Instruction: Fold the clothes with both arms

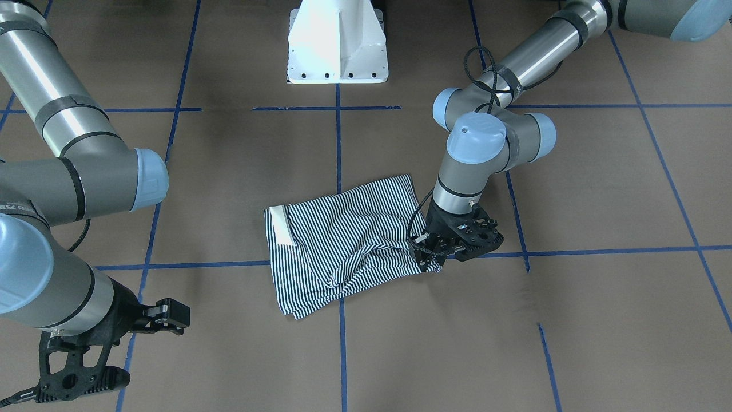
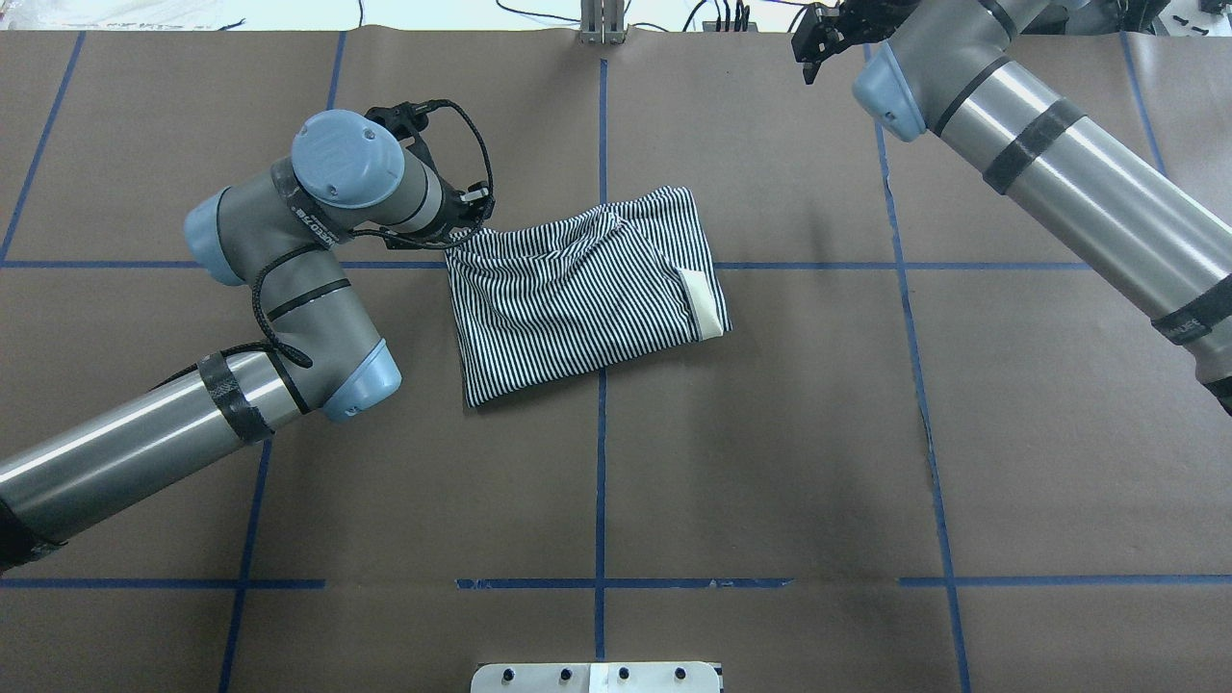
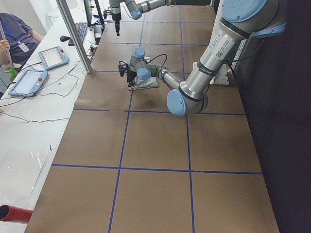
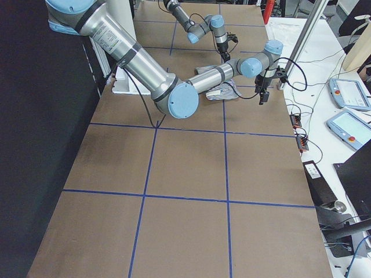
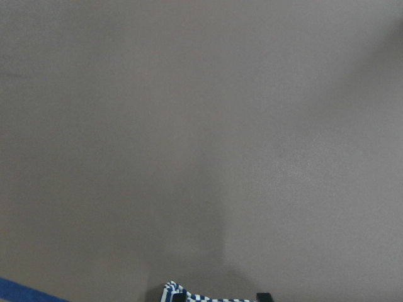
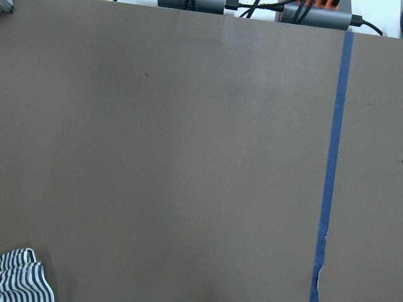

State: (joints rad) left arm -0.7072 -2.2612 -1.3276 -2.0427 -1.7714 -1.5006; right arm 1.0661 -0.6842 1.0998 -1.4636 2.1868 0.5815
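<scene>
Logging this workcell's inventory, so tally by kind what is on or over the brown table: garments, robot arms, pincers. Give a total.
Garments: 1, the striped polo shirt
Robot arms: 2, the left arm and the right arm
Pincers: 2, the left pincer and the right pincer
Total: 5

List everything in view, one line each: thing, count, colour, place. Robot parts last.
shirt: one, navy-and-white striped, partly folded, table centre.
collar: one, cream, on the shirt's edge towards the robot's right.
table: one, brown with a blue tape grid.
pedestal: one, white, at the robot's edge of the table.
tablets: two, grey, beside the table.
person: one, dark top, by the tablets.
arms: two, silver-grey with blue caps.
left hand: black, closing on the shirt's edge.
right hand: black, open, clear of the shirt.
</scene>
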